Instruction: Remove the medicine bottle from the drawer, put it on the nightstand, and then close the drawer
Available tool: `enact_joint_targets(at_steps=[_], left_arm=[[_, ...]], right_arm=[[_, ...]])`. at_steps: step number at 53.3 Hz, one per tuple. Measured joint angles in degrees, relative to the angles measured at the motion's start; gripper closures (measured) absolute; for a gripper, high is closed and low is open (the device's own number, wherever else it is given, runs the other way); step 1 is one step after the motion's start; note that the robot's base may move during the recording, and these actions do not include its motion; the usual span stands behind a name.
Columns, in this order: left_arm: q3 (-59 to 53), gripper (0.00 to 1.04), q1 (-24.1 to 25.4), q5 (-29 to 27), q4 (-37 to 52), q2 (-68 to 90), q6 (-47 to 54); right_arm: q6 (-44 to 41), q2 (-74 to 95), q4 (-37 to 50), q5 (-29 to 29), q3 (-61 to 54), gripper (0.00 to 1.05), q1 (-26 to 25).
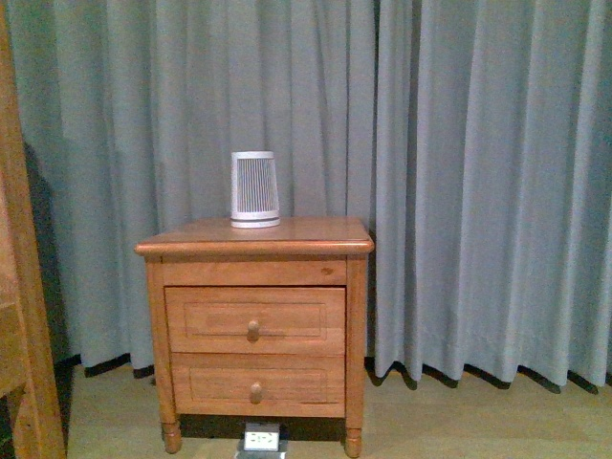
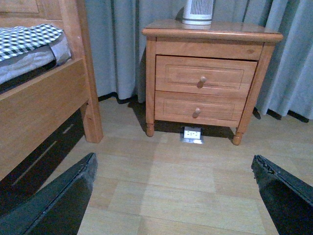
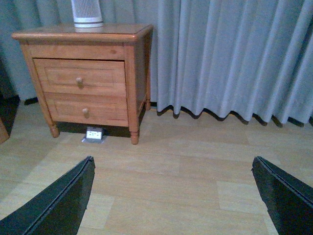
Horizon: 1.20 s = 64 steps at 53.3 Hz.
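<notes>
The honey-wood nightstand (image 1: 287,246) stood against grey curtains (image 1: 478,191) with both of its drawers pushed flush. The upper drawer (image 1: 296,320) was closed behind its round knob (image 1: 253,331), and the lower drawer (image 1: 296,384) matched it beneath. The medicine bottle was nowhere in sight in any view. Judged from the task, it lay inside that shut upper drawer, which would explain why only a white slatted device (image 1: 254,188) occupied the top. The device was set toward the back, leaving the front of the slab bare for a bottle to be put down. The left gripper (image 2: 173,157) and the right gripper (image 3: 172,157) hung low over the wooden floor (image 3: 186,171), well apart from the cabinet. Each had its dark fingers (image 2: 61,205) spread wide and held nothing, a posture that appeared to suit an approach, since neither had anything to carry yet. Seen from the left wrist, a bed frame (image 2: 44,105) with checked bedding (image 2: 27,39) stood near the nightstand's side and seemed likely to crowd that arm. The right wrist's view showed open floor on the other side. A small socket box (image 1: 261,440) sat on the floor under the cabinet, between its front feet. The work looked to be at its very start: the knob had to be reached and pulled before anything else, and its small, rounded shape seemed likely to demand a well-centred pinch.
</notes>
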Motion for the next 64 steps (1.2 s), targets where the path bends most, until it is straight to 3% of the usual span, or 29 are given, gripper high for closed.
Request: enact_joint_targets(at_steps=[64], left_arm=[[0.0, 0.07, 0.0, 0.0, 0.0, 0.0, 0.0]], right_arm=[[0.0, 0.0, 0.0, 0.0, 0.0, 0.07, 0.0]])
